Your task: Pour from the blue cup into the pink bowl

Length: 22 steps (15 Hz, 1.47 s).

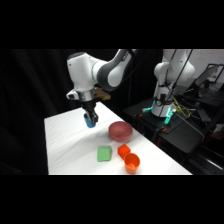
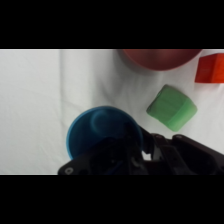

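no readable text, labels or numbers

The side camera stood beside the white table (image 1: 65, 145), looking across and down from afar. The wrist camera looked closely downward past the gripper (image 2: 142, 157). Both showed the blue cup (image 1: 90, 121), pink bowl (image 1: 120, 130) and green square (image 1: 104, 154).

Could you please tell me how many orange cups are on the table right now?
1: an orange block lies just right of the green square; the orange cup sits at the table's near edge, touching it.

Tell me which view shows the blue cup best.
The wrist view: the blue cup fills the frame's lower middle, its open mouth visible at the gripper. In the side view the cup is only a small blue patch under the gripper.
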{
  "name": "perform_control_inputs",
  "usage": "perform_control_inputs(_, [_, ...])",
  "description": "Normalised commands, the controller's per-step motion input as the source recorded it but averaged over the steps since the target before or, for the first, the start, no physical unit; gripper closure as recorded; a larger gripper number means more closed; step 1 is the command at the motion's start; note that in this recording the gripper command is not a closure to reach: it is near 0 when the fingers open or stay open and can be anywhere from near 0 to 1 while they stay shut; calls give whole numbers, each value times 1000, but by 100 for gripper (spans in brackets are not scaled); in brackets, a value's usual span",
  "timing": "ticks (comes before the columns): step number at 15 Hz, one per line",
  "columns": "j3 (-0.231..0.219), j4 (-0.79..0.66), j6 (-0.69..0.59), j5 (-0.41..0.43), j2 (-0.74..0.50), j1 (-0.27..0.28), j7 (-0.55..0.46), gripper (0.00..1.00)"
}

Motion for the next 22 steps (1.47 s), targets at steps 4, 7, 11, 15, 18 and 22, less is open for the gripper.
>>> perform_control_inputs(4, [130, -433, -256, 443, -587, -47, -300, 28])
perform_control_inputs(7, [58, -372, -268, 495, -452, -27, -438, 28])
perform_control_inputs(11, [-44, -273, -302, 513, -318, -45, -532, 28])
perform_control_inputs(15, [-147, -36, -431, 509, -13, -150, -612, 28])
perform_control_inputs(18, [-164, 254, -550, 422, 377, -229, -550, 28])
perform_control_inputs(22, [-69, 523, -581, 347, 704, -238, -304, 28])
